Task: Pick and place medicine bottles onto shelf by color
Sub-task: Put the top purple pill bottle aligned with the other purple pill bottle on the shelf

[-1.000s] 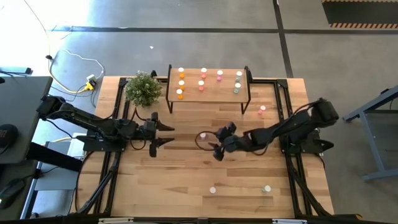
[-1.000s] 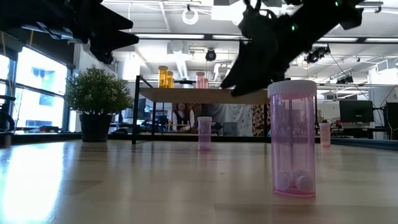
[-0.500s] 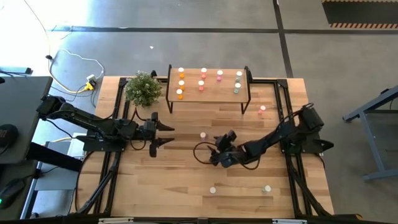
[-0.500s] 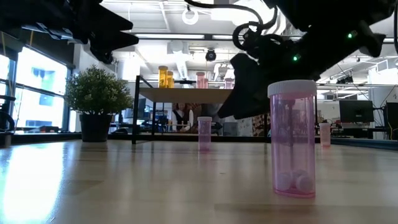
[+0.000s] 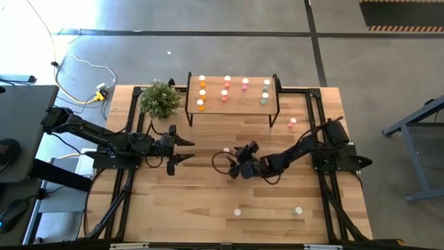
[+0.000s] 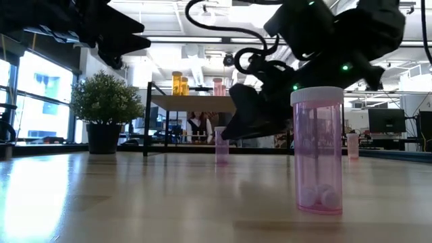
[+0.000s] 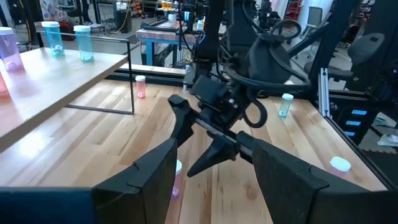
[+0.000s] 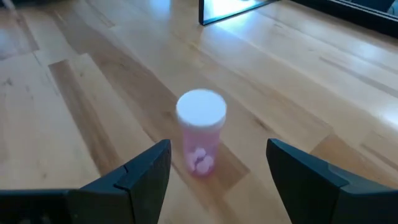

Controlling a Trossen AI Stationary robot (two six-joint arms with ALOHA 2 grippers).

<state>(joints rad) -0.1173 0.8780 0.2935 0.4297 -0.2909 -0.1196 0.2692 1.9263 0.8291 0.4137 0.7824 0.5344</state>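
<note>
1. Wooden plank table carries a shelf at its far edge, with orange, pink and green bottles in columns on top.
2. Plant stands beside the shelf.
3. Right gripper hangs with fingers spread, just short of an upright pink bottle, not touching it.
4. Left gripper waits at the left, fingers apart, empty.
5. Loose bottles stand near the front edge.

left arm: I held it stretched toward 3 o'clock at the table's 9 o'clock side | left gripper: fingers spread, empty | right arm: I reached low toward 9 o'clock | right gripper: jaws wide, nothing between
</note>
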